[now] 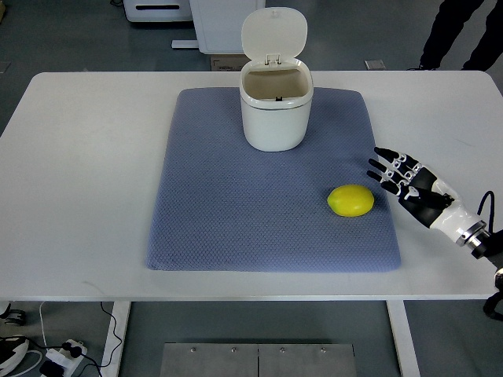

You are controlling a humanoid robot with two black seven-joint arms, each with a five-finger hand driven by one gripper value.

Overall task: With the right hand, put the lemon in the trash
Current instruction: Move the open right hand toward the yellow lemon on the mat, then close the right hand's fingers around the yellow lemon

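Observation:
A yellow lemon (350,200) lies on the blue-grey mat (236,196), toward its right front part. A small white trash bin (275,106) stands at the mat's far middle with its lid flipped up and its inside showing. My right hand (399,177) comes in from the right edge and hovers just right of the lemon, a short gap apart from it. Its black fingers are spread and hold nothing. The left arm does not show.
The mat rests on a white table (86,157). A person's dark legs (456,35) stand beyond the far right corner. White equipment (196,20) sits behind the table, and cables lie on the floor at the lower left.

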